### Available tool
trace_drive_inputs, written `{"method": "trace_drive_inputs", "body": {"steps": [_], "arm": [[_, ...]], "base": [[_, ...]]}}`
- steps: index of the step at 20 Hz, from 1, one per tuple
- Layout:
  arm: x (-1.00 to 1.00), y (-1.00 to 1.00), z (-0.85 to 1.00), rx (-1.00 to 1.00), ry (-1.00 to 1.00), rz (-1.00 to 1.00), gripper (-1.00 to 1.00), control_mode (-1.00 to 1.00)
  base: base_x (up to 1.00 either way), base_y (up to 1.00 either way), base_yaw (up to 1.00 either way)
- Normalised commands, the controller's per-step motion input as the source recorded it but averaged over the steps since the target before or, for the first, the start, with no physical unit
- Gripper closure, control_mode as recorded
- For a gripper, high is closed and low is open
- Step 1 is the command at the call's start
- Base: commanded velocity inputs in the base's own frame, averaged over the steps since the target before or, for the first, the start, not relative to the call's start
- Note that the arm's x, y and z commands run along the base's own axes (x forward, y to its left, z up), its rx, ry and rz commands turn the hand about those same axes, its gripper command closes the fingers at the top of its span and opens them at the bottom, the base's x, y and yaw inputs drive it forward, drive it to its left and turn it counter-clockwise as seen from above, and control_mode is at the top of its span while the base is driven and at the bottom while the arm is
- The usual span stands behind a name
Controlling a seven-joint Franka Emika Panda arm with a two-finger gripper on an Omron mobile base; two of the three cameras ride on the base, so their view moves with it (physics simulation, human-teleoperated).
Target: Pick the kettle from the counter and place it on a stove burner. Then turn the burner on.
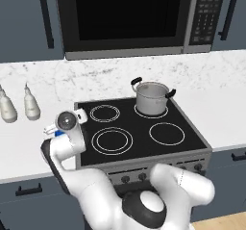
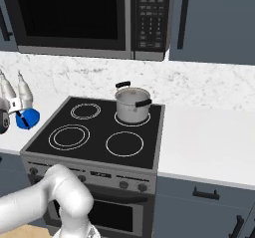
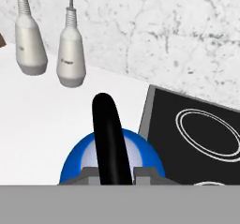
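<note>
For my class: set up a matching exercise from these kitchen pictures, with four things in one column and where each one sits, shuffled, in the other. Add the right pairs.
Things:
1. kettle
2. steel pot
3. white bottles
4. microwave

Places:
A. on a back ring of the black cooktop
B. above the cooktop, between the blue cabinets
C. on the counter just left of the cooktop, under the gripper
D. on the counter near the marble wall, further left

Pairs: 1-C, 2-A, 3-D, 4-B

kettle point(image 3: 79, 160) base hidden behind gripper in hand view
</note>
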Motion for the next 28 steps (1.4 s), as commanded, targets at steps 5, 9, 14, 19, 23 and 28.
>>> {"method": "trace_drive_inputs", "body": {"steps": [5,9,14,19,23,28], "arm": [[0.32,-1.0,0.39,0.19,0.0,-0.13,1.0,-1.0],[0.21,-1.0,0.26,0.18,0.07,-0.11,1.0,-1.0],[0.0,-1.0,0.25,0.11,0.24,-0.15,1.0,-1.0],[0.0,-0.25,-0.01,-0.05,0.09,-0.08,1.0,-1.0],[0.0,0.02,-0.52,-0.25,0.1,0.0,1.0,-1.0],[0.0,0.07,-0.41,-0.15,0.16,0.0,1.0,-1.0]], "base": [[0.0,0.0,0.0],[0.0,0.0,0.0],[0.0,0.0,0.0],[0.0,0.0,0.0],[0.0,0.0,0.0],[0.0,0.0,0.0]]}}
